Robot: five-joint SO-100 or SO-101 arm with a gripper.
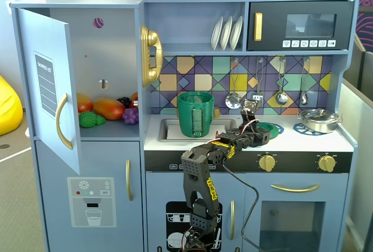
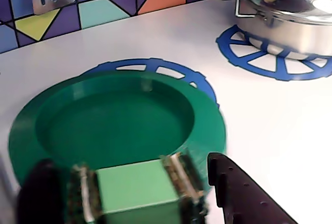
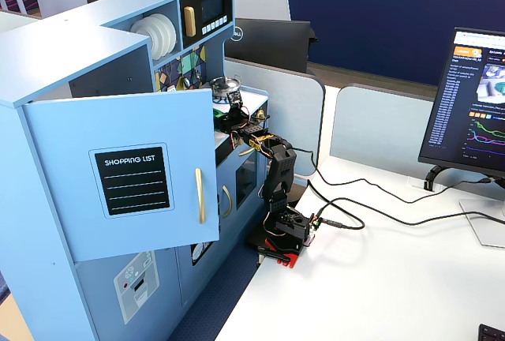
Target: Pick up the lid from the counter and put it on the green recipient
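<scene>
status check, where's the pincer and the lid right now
Pincer shut on lid's knob. Lid over blue burner ring. Green pot in sink, open, path clear.

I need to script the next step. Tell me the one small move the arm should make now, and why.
Probably lift straight up. In the wrist view the fingers flank the light green knob of the lid, which looks still flat on the counter over a blue burner ring. The green recipient stands off to the left in a fixed view.

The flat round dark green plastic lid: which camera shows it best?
The wrist view: the lid fills the frame, its light green knob between the gripper fingers. A fixed view shows a sliver behind the arm; the other hides it.
</scene>
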